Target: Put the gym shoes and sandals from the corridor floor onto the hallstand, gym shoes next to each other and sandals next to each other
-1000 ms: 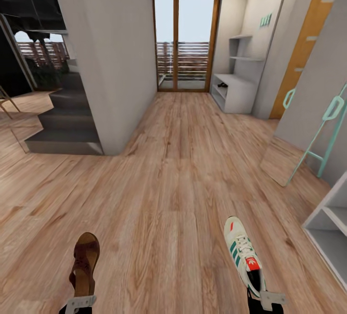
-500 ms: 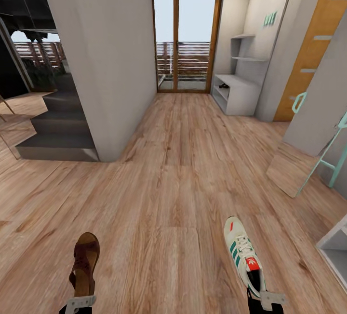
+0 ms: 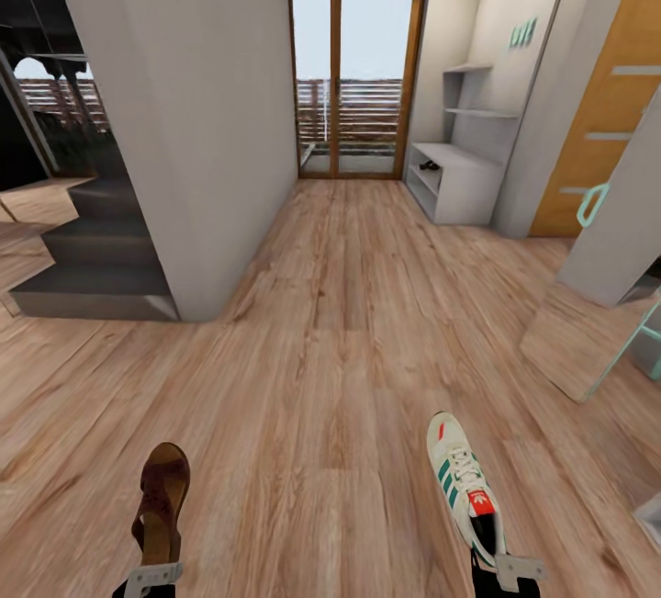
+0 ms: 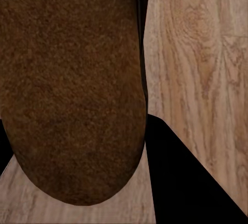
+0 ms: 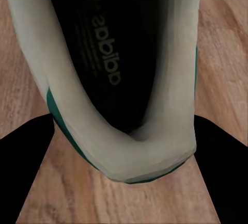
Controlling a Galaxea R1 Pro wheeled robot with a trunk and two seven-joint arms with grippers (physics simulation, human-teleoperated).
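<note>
Robot in the corridor with a shoe in each end effector, the shoe rack far ahead.

In the head view the left end effector at 7 o'clock is clamped on the heel of a brown sandal, and the right end effector at 5 o'clock is clamped on the heel of a white sneaker with green stripes; both shoes point forward above the wood floor. The grey shoe rack stands at 1 o'clock beside the glass door, with a small dark item on the shelf under its low top, too small to identify. The left wrist view adds the sandal's suede footbed close up. The right wrist view looks into the sneaker's dark insole, with printed lettering on it and the green heel trim.
</note>
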